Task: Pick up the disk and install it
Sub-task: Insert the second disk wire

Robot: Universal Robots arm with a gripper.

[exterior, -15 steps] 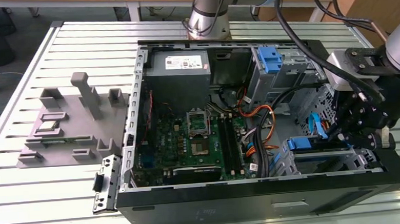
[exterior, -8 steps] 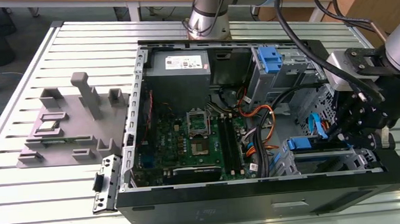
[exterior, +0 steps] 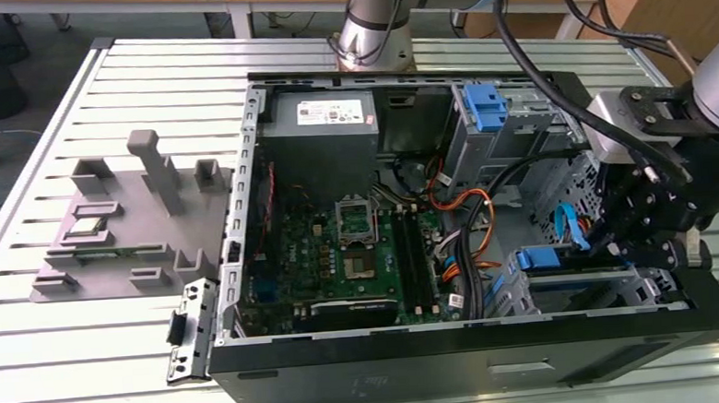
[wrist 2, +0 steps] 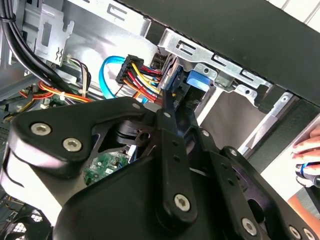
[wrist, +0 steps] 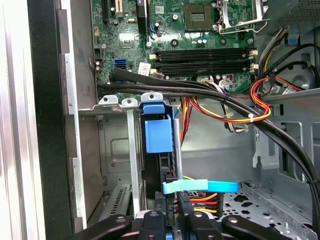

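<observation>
- Where the open computer case (exterior: 466, 344) lies on its side on the slatted metal desk (exterior: 85, 364), the gripper (exterior: 638, 233) sits at the right of the exterior view, lowered to the drive cage at the case's lower right corner.
- Its black linkages crowd the lower half of the second wrist view, and the fingers (wrist 2: 167, 107) come together on a thin blue-edged part standing on edge in the cage; the jaws look nearly closed on it, though the contact itself is hidden.
- That part appears to be the disk (wrist: 167, 185) in its blue carrier, seen edge-on at lower centre of the first wrist view, standing in the cage slot below the blue carrier tab (wrist: 157, 132).
- Just beside it, a light blue flat cable (wrist: 200, 186) crosses the frame, with a bundle of red, yellow and orange wires (wrist: 200, 200) right under it.
- Across the upper part of the first wrist view runs the green motherboard (wrist: 165, 30), with thick black cables (wrist: 210, 97) draped below it.
- Near the upper middle of the exterior view, a grey power supply (exterior: 325, 116) with a white sticker sits inside the case, and a lone blue bracket (exterior: 484, 107) stands to its right.
- On the desk at the exterior view's left stands a grey fixture (exterior: 133, 223), right beside the case.
- At the right edge of the second wrist view, a person's hand (wrist 2: 310, 147) rests just outside the case.
</observation>
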